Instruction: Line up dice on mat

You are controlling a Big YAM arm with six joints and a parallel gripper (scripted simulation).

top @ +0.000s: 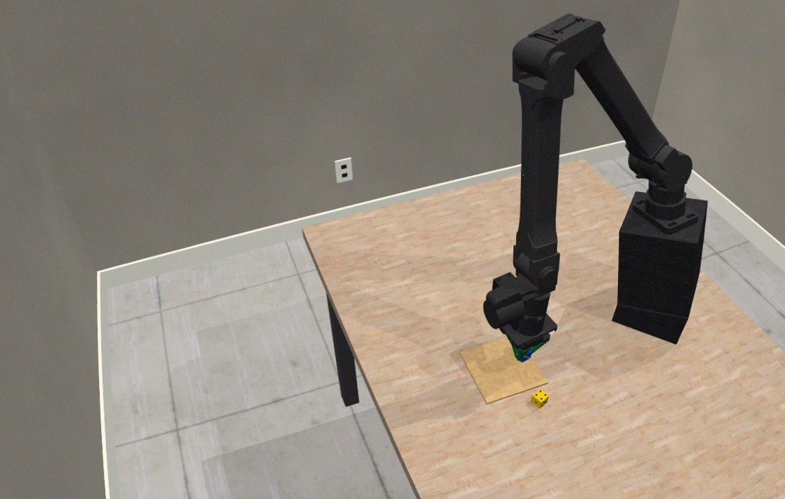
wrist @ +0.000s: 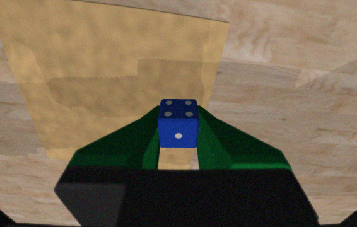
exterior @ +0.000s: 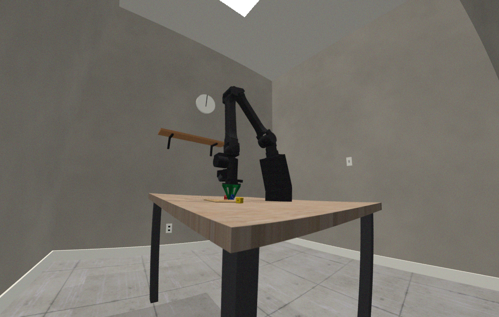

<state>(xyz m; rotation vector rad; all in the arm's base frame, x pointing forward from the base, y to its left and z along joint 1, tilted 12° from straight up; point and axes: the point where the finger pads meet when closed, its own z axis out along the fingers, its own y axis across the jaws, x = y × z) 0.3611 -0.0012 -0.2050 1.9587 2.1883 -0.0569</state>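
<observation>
My gripper [top: 524, 356] [exterior: 231, 197] [wrist: 178, 113] is shut on the blue die [top: 526, 355] [exterior: 232, 196] [wrist: 178, 133]. In the wrist view the die shows one pip toward the gripper body and four pips on the adjoining face. It is low over the mat [top: 491, 375] [wrist: 103, 38], near one edge; I cannot tell if they touch. The yellow die [top: 540, 398] [exterior: 239, 200] stands on the table just off the mat's corner, with several pips on top. The red die [exterior: 225, 197] shows small beside the fingers in the exterior view; its place relative to the mat is unclear. It is hidden in the other views.
The robot's base block [top: 658, 273] [exterior: 276, 177] stands at the far side of the table [top: 445, 248] [exterior: 282, 212]. The yellow die is close to the gripper on the near side in the top view. A wall shelf [exterior: 188, 137] is in the background.
</observation>
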